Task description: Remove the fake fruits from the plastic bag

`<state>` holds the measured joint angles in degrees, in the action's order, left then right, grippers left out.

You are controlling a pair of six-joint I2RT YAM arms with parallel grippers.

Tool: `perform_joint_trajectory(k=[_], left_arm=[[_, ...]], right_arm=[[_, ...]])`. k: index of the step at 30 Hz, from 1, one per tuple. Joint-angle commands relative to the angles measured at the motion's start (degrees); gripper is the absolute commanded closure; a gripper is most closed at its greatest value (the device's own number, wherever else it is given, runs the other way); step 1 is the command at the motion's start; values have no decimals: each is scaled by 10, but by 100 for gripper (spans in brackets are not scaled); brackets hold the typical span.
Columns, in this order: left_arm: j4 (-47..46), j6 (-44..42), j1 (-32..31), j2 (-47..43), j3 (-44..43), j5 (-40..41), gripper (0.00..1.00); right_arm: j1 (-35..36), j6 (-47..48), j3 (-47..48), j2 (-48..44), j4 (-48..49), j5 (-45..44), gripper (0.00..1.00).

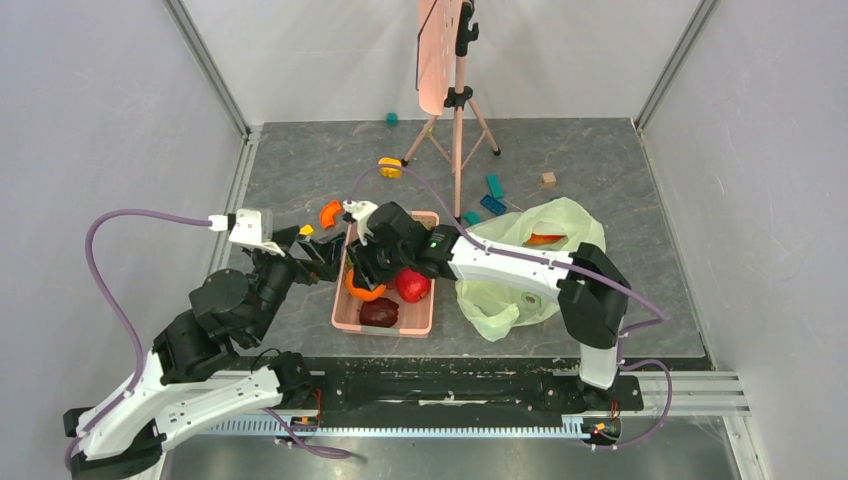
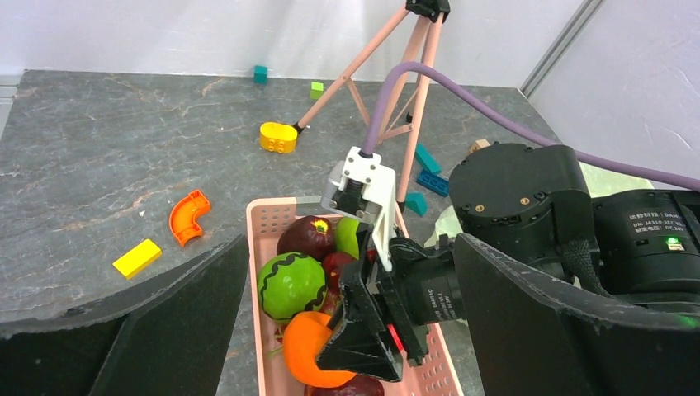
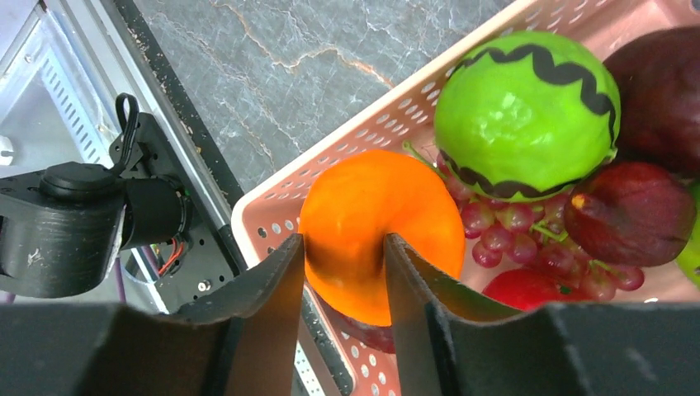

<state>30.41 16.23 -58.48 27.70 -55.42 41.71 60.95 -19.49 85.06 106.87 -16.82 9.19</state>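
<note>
My right gripper (image 1: 365, 272) reaches over the pink basket (image 1: 340, 300) and is opening at the orange (image 3: 363, 198), low at the basket's near end. The green ball with the dark zigzag band (image 3: 528, 107) lies just beyond it, next to a green apple (image 2: 351, 235) and a red apple (image 1: 412, 285). The pale-green plastic bag (image 1: 510, 290) lies crumpled to the right of the basket, with an orange-red fruit (image 1: 545, 239) showing through it. My left gripper (image 1: 318, 250) stands wide open beside the basket's left rim, holding nothing.
Dark maroon fruits (image 1: 379, 312) and purple grapes (image 3: 512, 227) share the basket. A pink tripod (image 1: 458, 110) stands behind it. Toy blocks lie around: yellow (image 1: 390, 167), orange curved (image 1: 329, 212), teal (image 1: 494, 185), wooden (image 1: 548, 179). The base rail runs along the near edge.
</note>
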Motion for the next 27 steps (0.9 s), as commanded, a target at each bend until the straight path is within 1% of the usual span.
perform_joint_trajectory(k=[1, 2, 5, 7, 11, 13, 17, 20, 24, 27], left_arm=[[-9, -24, 2, -1, 6, 10, 0], [-10, -25, 2, 0, 7, 10, 0], [-12, -25, 2, 2, 9, 11, 0], [-13, -25, 2, 4, 9, 9, 0], [-18, -26, 3, 10, 10, 8, 0], [-20, -26, 2, 16, 12, 4, 0], [-31, -24, 2, 29, 17, -9, 0], [-42, -24, 2, 44, 18, -21, 0], [-59, -25, 2, 64, 19, -37, 0], [-74, -24, 2, 80, 20, -52, 0]], right_arm=[[6, 6, 47, 18, 0, 8, 51], [6, 7, 48, 17, -2, 6, 45], [7, 13, 43, 4, -5, -7, 32], [6, 16, 34, -14, -6, -30, 28], [4, 20, 2, -69, -11, -95, 27], [-2, 16, -25, -111, -15, -144, 28], [-36, 4, -114, -219, -19, -205, 31], [-90, -15, -193, -307, -27, -227, 33], [-192, -22, -289, -419, -50, -220, 34], [-252, -4, -326, -452, -77, -205, 34]])
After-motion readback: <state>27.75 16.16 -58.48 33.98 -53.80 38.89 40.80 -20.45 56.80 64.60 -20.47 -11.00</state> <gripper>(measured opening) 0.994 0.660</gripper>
